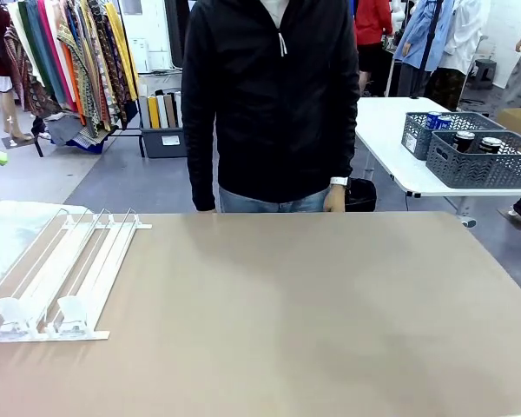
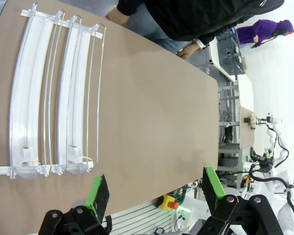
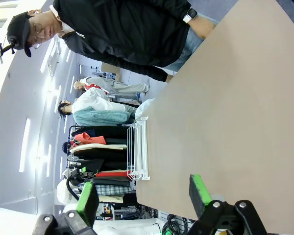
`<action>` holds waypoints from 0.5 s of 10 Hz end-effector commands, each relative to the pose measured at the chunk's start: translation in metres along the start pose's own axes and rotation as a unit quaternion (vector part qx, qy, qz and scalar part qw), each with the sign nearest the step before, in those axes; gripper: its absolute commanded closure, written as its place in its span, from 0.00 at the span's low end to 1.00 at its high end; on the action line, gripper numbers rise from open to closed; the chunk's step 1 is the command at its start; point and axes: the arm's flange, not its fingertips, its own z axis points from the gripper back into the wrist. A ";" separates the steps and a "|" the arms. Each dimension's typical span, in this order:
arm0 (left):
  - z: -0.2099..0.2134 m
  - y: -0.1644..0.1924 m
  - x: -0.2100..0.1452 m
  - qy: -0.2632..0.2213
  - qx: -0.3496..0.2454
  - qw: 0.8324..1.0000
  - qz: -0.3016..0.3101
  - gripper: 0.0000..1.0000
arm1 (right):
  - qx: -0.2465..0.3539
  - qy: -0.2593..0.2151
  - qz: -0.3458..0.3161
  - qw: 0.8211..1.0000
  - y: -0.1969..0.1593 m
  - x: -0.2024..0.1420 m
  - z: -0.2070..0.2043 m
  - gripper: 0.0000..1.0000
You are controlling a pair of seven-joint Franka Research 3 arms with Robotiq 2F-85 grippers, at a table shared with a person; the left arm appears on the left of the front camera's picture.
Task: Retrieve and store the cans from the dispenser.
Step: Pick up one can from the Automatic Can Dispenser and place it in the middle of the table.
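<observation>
The white-and-clear dispenser [image 1: 56, 269] lies flat at the table's left side, its sloped lanes empty and its clear stops towards me. From the left wrist it appears as a curved rack [image 2: 54, 93] ahead of my left gripper [image 2: 155, 188], which hangs open above the table's near edge. My right gripper [image 3: 143, 196] is open too, over the table's right part, with the dispenser [image 3: 138, 149] far off. Dark-topped cans [image 1: 463, 139] and a blue can [image 1: 438, 120] stand in baskets on a separate table at the back right.
A person in a black jacket [image 1: 273, 95] stands at the far edge, a hand [image 1: 334, 201] with a wristwatch resting there. The brown table [image 1: 313, 313] is bare apart from the rack and some plastic. Two grey mesh baskets [image 1: 482, 165] sit on the white table behind. Crumpled clear plastic [image 1: 4, 230] lies far left.
</observation>
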 end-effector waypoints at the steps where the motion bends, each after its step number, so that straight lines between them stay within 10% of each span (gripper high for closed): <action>1: 0.002 0.001 0.002 0.000 -0.011 1.000 0.001 0.00 | 0.007 -0.004 0.000 1.000 0.003 0.001 0.000 0.00; 5: 0.002 0.001 0.002 0.000 -0.011 1.000 0.001 0.00 | 0.007 -0.004 0.000 1.000 0.003 0.001 0.000 0.00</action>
